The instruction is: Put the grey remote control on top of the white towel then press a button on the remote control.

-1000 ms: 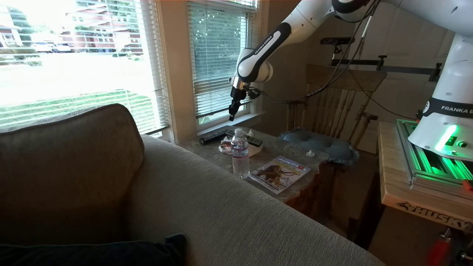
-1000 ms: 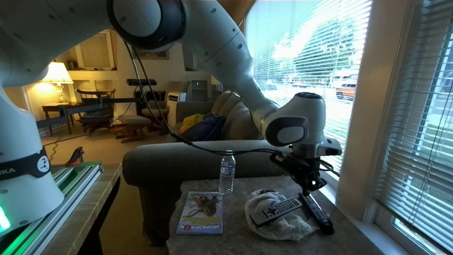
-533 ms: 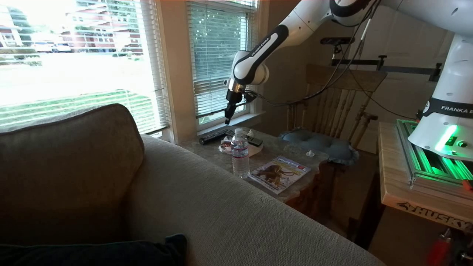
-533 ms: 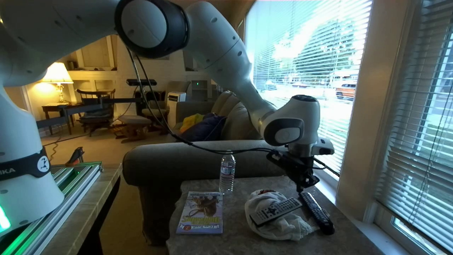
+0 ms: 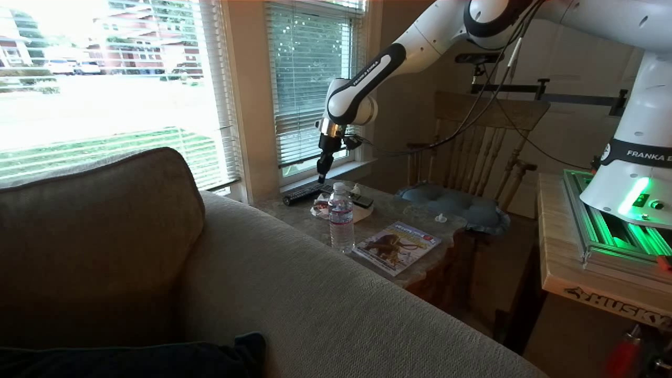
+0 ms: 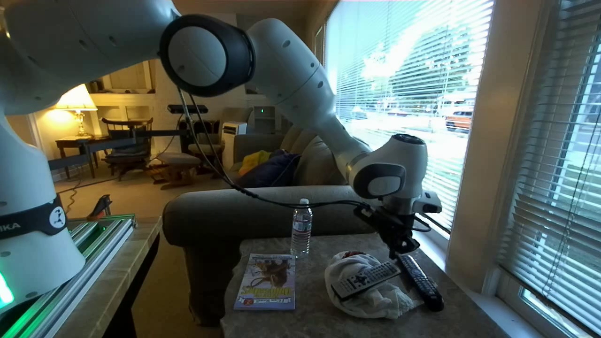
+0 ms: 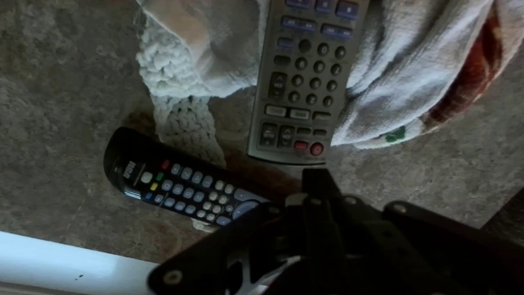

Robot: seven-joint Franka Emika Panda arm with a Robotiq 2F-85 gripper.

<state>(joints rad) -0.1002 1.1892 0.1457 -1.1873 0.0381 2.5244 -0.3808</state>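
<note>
Atop the white towel (image 6: 374,303), the grey remote control (image 6: 366,280) was already laid, a button-press seemingly left to the closed, empty gripper (image 7: 320,180).

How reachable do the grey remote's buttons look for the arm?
Probably yes: the shut tool is near one end of the grey remote control, which lies face up, mostly on the white towel, and nothing visible covers its buttons.

Overexposed window (image 5: 113,102), shadows; dim wrist view
</note>
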